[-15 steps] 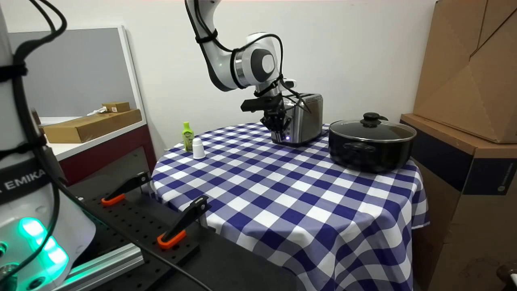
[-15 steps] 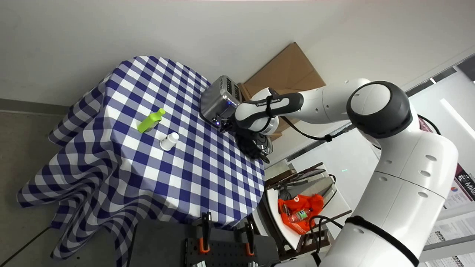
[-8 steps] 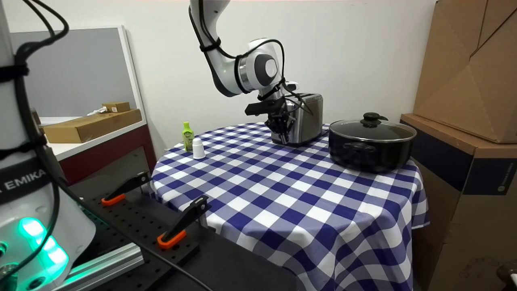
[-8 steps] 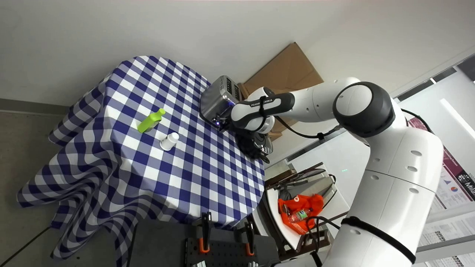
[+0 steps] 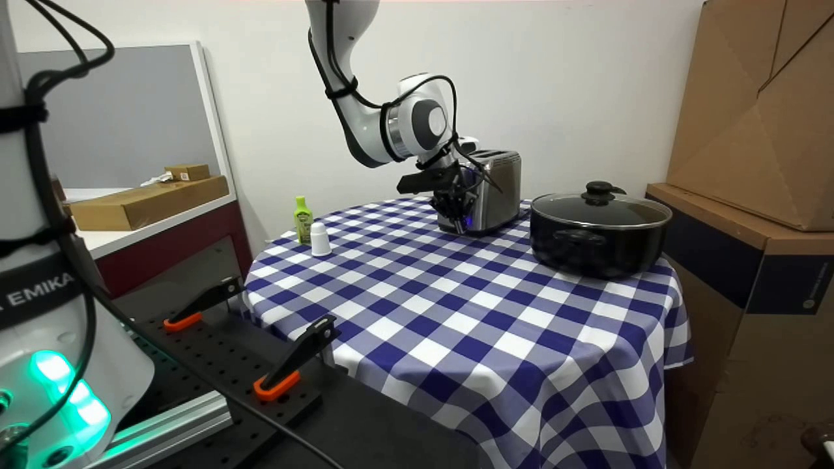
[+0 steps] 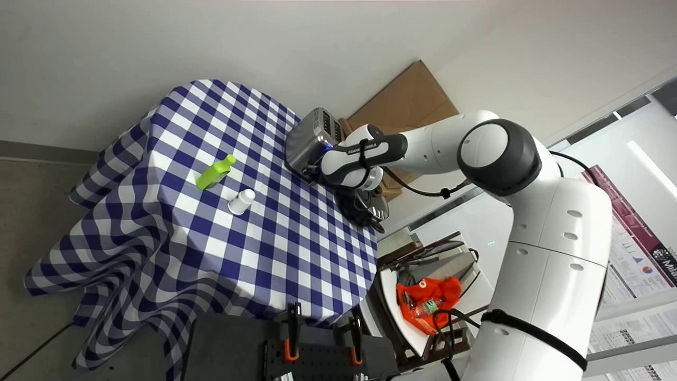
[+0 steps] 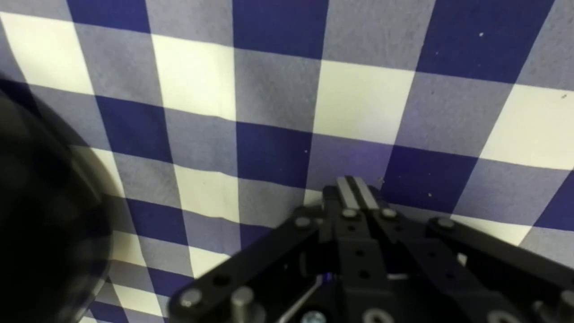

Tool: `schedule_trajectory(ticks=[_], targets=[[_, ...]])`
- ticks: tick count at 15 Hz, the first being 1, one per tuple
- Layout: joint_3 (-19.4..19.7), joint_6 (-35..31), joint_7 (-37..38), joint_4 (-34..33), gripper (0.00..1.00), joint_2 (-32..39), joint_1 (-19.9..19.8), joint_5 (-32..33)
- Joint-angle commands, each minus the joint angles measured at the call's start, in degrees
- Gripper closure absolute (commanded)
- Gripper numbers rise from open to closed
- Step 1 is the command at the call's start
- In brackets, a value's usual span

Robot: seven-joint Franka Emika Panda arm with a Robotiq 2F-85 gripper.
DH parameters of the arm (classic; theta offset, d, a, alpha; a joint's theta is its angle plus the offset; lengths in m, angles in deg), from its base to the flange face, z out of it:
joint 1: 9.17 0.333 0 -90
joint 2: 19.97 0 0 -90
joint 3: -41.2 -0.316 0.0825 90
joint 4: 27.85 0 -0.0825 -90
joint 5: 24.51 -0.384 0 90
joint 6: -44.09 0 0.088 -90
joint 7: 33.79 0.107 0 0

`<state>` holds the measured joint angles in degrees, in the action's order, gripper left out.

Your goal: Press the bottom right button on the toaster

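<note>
A silver toaster (image 5: 500,194) stands on a checked tablecloth (image 5: 417,303), a black lidded pot (image 5: 596,244) near it. Low beside the toaster's blue-lit end, a robot gripper (image 7: 356,193) points down, its fingertips (image 7: 347,194) pressed together; whether they touch the metal cannot be told. A green bottle (image 5: 303,221) and white container (image 5: 320,240) stand well apart from the toaster.

Both exterior views look bright, but the wrist view blurs the dark pot (image 7: 47,215).
</note>
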<state>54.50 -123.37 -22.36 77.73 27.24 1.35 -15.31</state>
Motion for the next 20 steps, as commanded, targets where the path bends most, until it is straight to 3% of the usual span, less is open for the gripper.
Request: schedule_trajectory(ticks=[1,7,9,10,11,12,13,15,16,20], targets=[[2.3,-6.2,2.6,0.5,1.00,0.6,2.5,-1.1],[2.1,-16.0,0.3,7.4,1.00,-3.4,2.6,-4.0],[0.5,-11.9,-1.4,9.3,1.00,-5.9,1.6,-4.5],[-1.2,-7.7,-2.6,10.3,0.74,-7.9,0.4,-4.2],[-0.6,-2.6,-3.0,11.3,0.73,-9.7,1.2,-3.8],[4.3,1.9,0.5,12.1,0.66,-10.8,6.0,-3.7],[0.9,-4.3,-0.6,8.2,0.85,-5.9,2.0,-3.2],[2.4,0.4,0.5,9.6,0.69,-8.6,3.6,-2.0],[2.7,1.0,0.6,10.1,0.66,-9.4,4.0,-1.8],[2.9,1.2,0.7,11.0,0.66,-9.9,4.2,-1.8]])
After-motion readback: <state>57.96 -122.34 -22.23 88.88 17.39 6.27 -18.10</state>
